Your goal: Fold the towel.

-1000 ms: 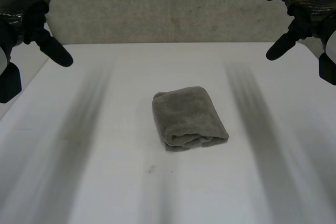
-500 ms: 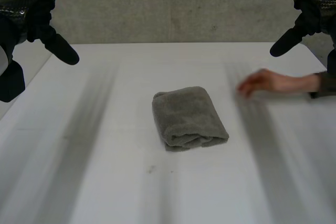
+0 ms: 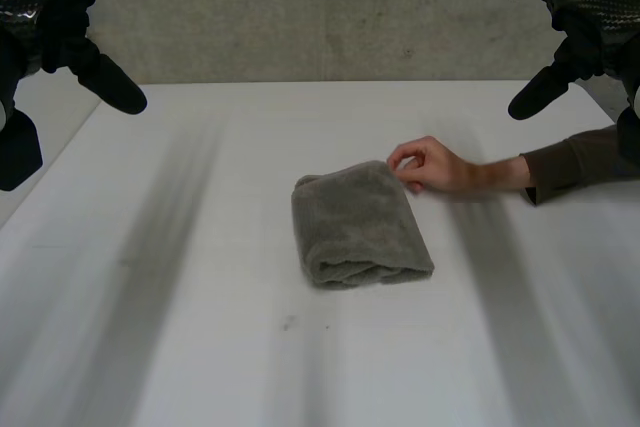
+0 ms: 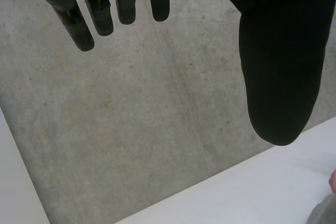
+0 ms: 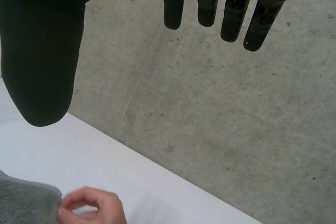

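Note:
A grey towel [image 3: 359, 224] lies folded into a thick bundle at the middle of the white table [image 3: 200, 277]. A person's hand [image 3: 432, 166] reaches in from the right and pinches the towel's far right corner; that hand [image 5: 93, 205] and a bit of towel [image 5: 26, 202] also appear in the right wrist view. My left hand [image 3: 60, 17] hangs high at the far left, well away from the towel, fingers [image 4: 105, 6] straight and spread, holding nothing. My right hand [image 3: 580, 17] hangs high at the far right, fingers [image 5: 231, 9] straight, holding nothing.
The person's forearm in a dark sleeve [image 3: 580, 162] lies across the table's right side, below my right hand. A grey concrete floor shows beyond the table's far edge.
A person's hand has come in from the right and taken hold of the towel's far right corner. Both my hands have stayed raised and open.

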Robot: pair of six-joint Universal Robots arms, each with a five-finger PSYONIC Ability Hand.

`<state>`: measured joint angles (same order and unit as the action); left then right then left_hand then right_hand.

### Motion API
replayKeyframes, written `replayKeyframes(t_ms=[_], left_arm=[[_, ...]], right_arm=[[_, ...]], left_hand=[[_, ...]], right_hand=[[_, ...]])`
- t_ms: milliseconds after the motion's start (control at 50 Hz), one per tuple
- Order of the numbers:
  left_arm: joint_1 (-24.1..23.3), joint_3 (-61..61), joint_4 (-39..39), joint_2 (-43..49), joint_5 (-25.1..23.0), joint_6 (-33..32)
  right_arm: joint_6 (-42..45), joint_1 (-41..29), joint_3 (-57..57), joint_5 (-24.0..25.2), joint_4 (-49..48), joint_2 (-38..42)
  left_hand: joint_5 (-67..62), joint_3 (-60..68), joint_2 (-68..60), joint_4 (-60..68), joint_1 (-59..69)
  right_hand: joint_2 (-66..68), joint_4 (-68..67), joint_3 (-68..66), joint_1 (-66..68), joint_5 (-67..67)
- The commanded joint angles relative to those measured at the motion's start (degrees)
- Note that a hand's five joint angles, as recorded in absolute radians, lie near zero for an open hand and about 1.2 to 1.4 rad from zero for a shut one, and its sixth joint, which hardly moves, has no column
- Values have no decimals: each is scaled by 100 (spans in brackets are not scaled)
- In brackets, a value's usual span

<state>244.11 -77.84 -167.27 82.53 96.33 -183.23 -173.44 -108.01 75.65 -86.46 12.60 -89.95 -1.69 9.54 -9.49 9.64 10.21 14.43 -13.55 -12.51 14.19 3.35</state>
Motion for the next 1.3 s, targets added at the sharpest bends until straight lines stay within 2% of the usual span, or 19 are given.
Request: replayKeyframes(t_ms=[20, 480, 1300], left_arm=[[-13, -56, -34, -105, 9, 7], [-21, -135, 1, -343, 88, 15], [-39, -223, -69, -387, 26, 7]], right_arm=[[-5, 8, 38, -63, 5, -84], [-14, 79, 73, -90, 67, -576], [12, 52, 99, 15, 49, -629]], left_hand=[[165, 51, -56, 41, -16], [169, 46, -51, 36, -21], [169, 46, -51, 36, -21]], right_hand=[[-443, 355, 251, -419, -335], [-443, 355, 251, -419, -335], [-443, 355, 251, -419, -335]])
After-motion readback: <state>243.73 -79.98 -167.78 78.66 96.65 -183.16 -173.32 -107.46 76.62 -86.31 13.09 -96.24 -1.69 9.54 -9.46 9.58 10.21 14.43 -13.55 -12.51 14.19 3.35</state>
